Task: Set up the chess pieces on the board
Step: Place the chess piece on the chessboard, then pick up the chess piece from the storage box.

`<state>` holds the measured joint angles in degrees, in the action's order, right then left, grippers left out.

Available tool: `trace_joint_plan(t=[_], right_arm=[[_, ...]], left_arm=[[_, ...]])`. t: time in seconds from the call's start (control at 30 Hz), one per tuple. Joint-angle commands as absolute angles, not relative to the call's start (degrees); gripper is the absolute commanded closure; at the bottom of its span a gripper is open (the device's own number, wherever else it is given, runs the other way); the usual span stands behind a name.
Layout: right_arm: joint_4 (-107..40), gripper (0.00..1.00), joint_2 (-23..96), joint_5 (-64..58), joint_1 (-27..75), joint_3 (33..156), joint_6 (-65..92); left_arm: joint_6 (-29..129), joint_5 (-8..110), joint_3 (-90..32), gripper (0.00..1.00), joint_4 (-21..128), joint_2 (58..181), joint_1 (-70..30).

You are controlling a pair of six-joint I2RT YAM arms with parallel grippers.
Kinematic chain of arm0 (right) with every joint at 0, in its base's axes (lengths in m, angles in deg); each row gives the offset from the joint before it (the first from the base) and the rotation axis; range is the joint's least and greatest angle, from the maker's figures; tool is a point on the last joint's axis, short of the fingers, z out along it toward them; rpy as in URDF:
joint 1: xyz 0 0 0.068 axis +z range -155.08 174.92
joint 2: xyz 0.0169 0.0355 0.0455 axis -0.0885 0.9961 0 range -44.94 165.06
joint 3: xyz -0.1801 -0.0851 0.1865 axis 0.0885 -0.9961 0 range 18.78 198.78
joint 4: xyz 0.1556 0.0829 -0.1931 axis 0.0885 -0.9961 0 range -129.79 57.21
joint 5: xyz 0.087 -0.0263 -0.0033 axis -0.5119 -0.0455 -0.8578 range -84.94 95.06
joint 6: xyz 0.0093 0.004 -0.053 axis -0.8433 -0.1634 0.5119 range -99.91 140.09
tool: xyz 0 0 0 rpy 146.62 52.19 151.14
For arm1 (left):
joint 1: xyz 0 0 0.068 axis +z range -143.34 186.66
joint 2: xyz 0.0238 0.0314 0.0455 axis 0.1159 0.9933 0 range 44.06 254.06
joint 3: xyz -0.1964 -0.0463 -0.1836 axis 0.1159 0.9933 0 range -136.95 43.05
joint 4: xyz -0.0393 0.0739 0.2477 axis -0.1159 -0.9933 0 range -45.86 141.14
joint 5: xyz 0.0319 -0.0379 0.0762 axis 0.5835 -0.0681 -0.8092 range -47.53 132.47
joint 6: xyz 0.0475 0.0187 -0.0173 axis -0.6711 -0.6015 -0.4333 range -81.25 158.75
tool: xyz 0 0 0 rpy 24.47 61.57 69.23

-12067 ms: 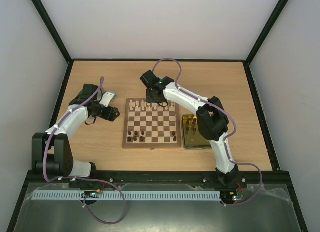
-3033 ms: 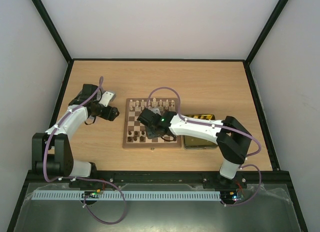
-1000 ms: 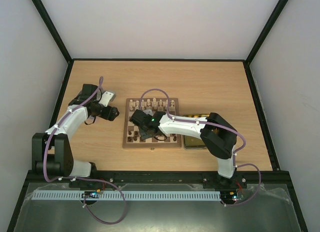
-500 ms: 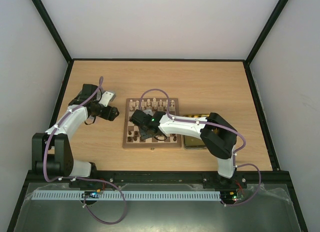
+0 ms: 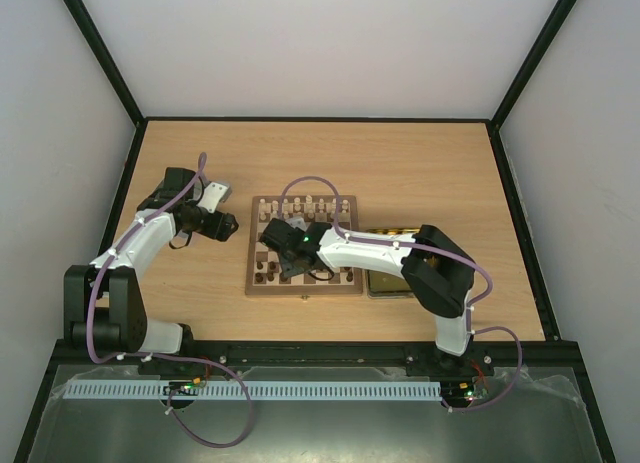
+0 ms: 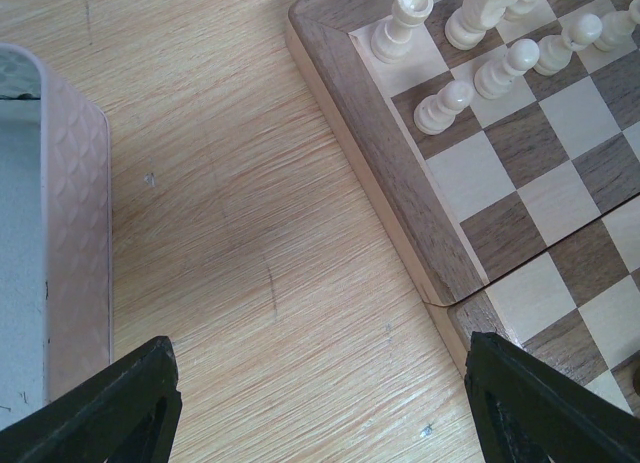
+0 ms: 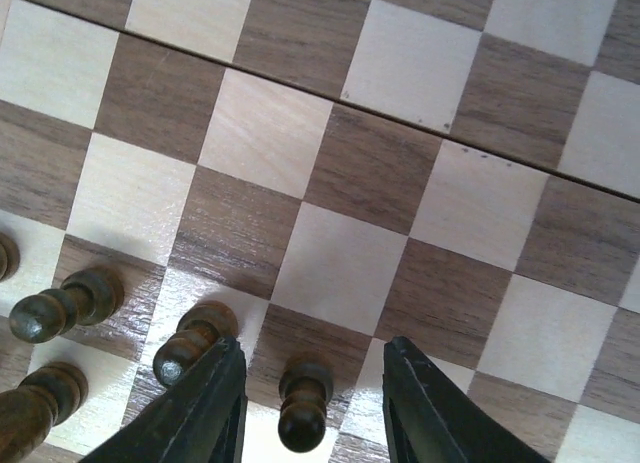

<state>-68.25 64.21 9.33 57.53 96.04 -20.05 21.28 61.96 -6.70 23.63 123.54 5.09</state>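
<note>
The right gripper (image 7: 312, 345) is low over the board (image 7: 372, 163) with its jaws apart. One dark pawn (image 7: 303, 401) stands upright between them. A narrow gap shows on each side of the pawn, so the fingers do not press it. Close beside it stand other dark pieces (image 7: 190, 345) on the neighbouring squares.

In the top view the right arm (image 5: 370, 248) reaches across from the right and lies low over the board. It covers the near-left squares, so only the wrist camera shows the pawn.

The left gripper (image 6: 320, 341) hangs over the bare worktop (image 6: 230, 233), wide open and holding nothing. Its camera shows a pale pink open box at one side. At the other side is a corner of the board, with pale pieces (image 6: 445, 103) standing in two rows.

The top view shows the left arm (image 5: 140, 243) bent, with its gripper between the box and the board. What seems to be a yellow tin (image 5: 384, 285) lies just right of the board, mostly hidden under the right arm.
</note>
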Motion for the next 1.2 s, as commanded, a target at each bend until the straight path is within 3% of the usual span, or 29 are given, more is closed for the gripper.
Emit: trace_joint_plan(t=[0.0, 0.37, 0.67, 1.17], right_arm=[[-70.51, 0.63, 61.22, 13.05, 57.85, 97.06, -20.40], [-76.45, 0.69, 48.66, 18.59, 53.79, 96.08, -21.67], [-72.96, 0.69, 33.28, 11.74, 35.30, 75.13, -24.09], [-66.70, 0.69, 32.85, 6.64, 27.58, 66.07, -23.20]], left_arm=[[21.31, 62.50, -6.16, 0.21, 23.74, 122.68, 5.47], [21.22, 62.65, -6.16, 0.21, 23.62, 122.63, 5.47], [21.17, 62.86, -6.13, 0.21, 23.93, 122.94, 5.43], [21.26, 62.82, -6.35, 0.21, 23.80, 123.38, 5.43]])
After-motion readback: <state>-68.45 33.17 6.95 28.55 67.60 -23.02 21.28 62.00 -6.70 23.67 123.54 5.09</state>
